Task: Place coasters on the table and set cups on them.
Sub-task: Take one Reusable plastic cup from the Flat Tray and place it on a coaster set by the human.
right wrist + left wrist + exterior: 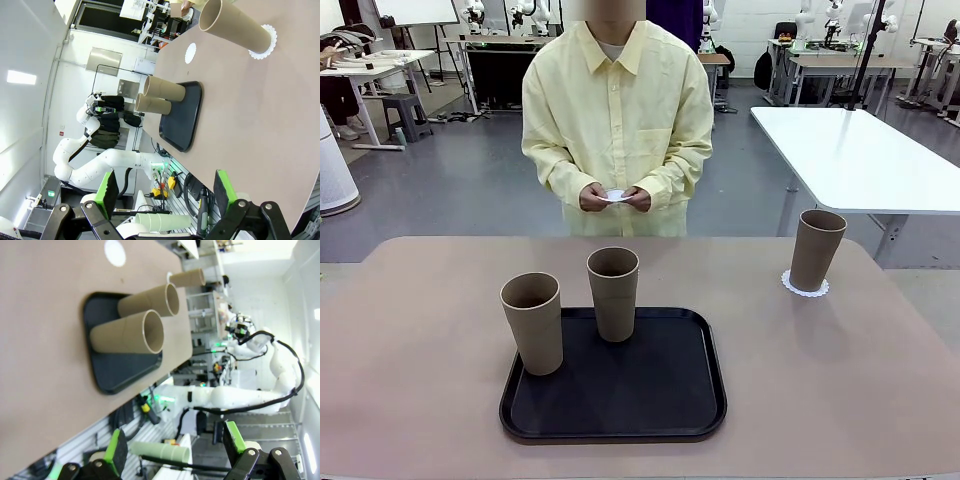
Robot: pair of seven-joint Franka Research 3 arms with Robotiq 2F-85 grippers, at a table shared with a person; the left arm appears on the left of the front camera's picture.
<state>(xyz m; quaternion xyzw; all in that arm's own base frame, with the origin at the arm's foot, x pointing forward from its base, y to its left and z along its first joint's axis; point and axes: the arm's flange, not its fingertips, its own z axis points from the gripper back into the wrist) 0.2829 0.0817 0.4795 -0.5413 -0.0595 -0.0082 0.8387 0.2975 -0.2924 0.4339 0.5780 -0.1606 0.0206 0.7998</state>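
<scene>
Left gripper (174, 442) and right gripper (166, 190) gape wide, empty. Two cups (532, 322) stand on the black tray (650, 390); a third cup (817, 250) tops a coaster (805, 289).

Beige table (840, 380) with three upright tan tumblers: right cup (817, 248) on a lacy white coaster (805, 289); left cup (533, 322) and middle cup (614, 292) on a black tray (660, 390); second coaster (615, 195) in a person's hands (640, 199).

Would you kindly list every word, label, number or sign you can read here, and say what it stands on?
None can be read: the cups, the black tray, the coasters and the table are all plain.
Any print on the background equipment is too small to tell.
</scene>
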